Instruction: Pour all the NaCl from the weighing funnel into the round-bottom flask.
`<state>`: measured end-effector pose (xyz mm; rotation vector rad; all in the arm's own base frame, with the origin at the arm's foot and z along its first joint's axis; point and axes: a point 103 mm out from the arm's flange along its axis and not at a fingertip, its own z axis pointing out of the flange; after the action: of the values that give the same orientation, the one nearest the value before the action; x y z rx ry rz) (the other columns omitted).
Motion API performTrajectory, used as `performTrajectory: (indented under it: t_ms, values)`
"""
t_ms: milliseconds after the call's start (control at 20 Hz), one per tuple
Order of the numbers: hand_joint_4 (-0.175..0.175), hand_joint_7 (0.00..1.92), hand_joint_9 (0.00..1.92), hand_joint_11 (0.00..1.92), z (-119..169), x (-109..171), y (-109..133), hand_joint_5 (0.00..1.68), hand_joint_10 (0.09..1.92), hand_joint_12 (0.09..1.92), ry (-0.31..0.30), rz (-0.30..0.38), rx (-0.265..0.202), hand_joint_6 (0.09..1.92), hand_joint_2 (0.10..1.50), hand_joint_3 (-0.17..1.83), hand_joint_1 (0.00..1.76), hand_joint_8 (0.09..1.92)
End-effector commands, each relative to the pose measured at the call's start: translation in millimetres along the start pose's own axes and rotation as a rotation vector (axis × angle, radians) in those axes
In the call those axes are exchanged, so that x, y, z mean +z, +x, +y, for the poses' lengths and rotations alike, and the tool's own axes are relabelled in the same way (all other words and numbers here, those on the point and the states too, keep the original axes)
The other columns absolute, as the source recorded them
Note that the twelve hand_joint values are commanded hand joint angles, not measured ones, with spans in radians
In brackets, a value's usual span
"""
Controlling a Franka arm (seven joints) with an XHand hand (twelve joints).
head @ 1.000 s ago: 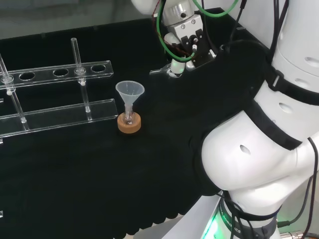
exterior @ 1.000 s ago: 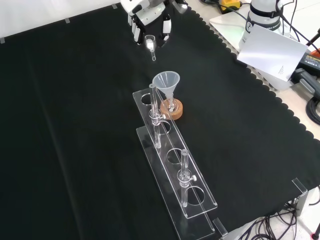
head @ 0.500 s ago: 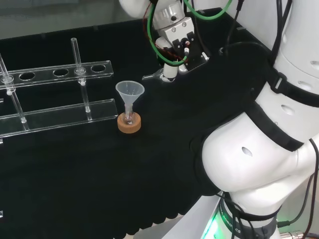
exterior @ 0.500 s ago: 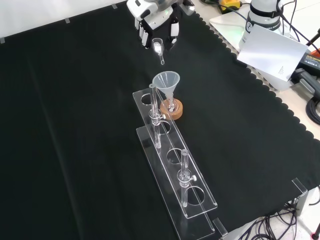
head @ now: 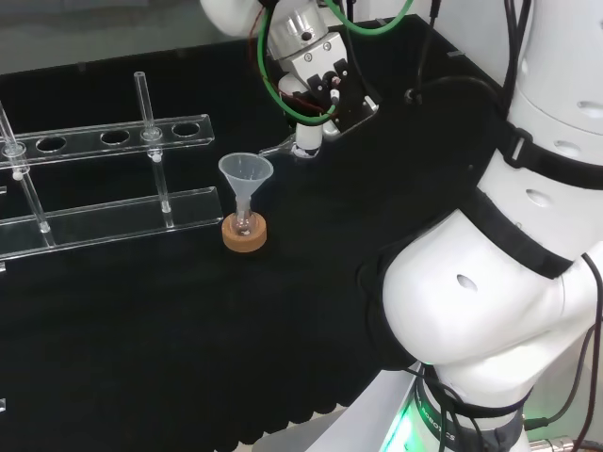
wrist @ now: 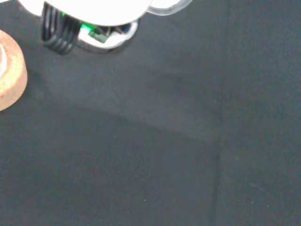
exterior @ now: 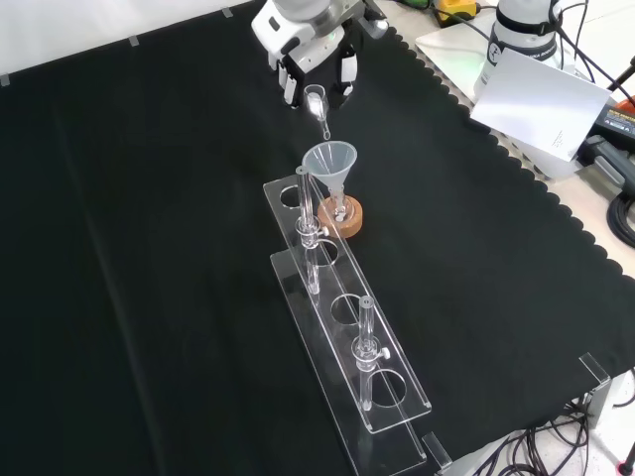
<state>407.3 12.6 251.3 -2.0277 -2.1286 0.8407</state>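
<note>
You are carrying the weighing funnel [exterior: 317, 102] in the hand [exterior: 310, 59]. Its fingers are curling round the wide end, and the narrow spout is pointing down toward the plastic funnel [exterior: 330, 163]. In the front view the spout tip is hanging just above the far rim of that funnel and is not yet over its middle. In the head view the weighing funnel [head: 287, 145] is lying nearly level, just beside the plastic funnel [head: 246, 171] at its right.

The plastic funnel is sitting in the neck of a small flask [exterior: 340, 209], which is standing on a cork ring [exterior: 342, 216] on the black surface [exterior: 149, 248]. A clear tube rack [exterior: 342, 327] is standing just beside the ring.

The weighing funnel is probably light, stiff, smooth and breakable thin glass, so it may slip or twist between the fingers as you tilt it. Your hold at the wide end looks like the right one, since it is leaving the spout free. The plastic funnel is likely light and top-heavy on its small flask, so a knock from the spout could tip it. Whether salt is lying in the weighing funnel is too small to tell.
</note>
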Motion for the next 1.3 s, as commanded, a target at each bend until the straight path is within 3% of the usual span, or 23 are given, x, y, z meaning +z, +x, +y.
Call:
performTrajectory:
  t_ms: [50, 1300]
  values:
    - [0.175, 1.16, 1.46, 1.12, 1.5, -9.3, 13.5, 1.29, 0.11, 0.88, 0.019, -0.078, -0.006, 0.69, 0.61, 0.74, 1.13, 0.51]
    - [0.175, 1.15, 1.46, 1.12, -2.6, -20.7, 18.5, 1.29, 0.1, 0.87, 0.032, -0.178, 0.013, 0.68, 0.61, 0.74, 1.13, 0.5]
